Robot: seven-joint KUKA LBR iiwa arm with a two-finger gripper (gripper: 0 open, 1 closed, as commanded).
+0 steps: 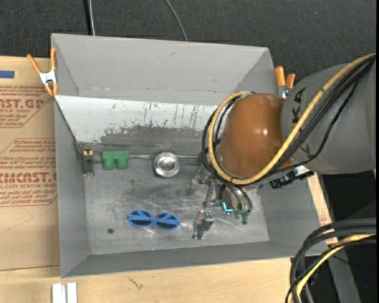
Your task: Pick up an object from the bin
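Overhead camera: the arm [341,125] reaches in from the right, its orange cover [249,134] hanging over the right half of the bin [69,188], and the end effector [201,225] sits low by the front wall. Open or closed? I cannot tell, the wrist hardware crowds it. Just to its left, almost level with it, lies a blue piece [153,219] shaped like a flat figure eight. That is the nearest thing and, I'd judge, the likeliest pick, though nothing is in its grip. Up and left of the end effector sits a silver cap [166,164]. Further left is a green block [115,160], and a dark bit [87,161] is furthest off. These three line the foot of the back wall, probably because the sloped sides funnel loose things down there. Everything lies flat and well apart, so each has room for a clean approach. The bin floor is scuffed grey metal, streaked up the back wall. The bin rests on a pale wood counter [177,283], with darkness beyond.
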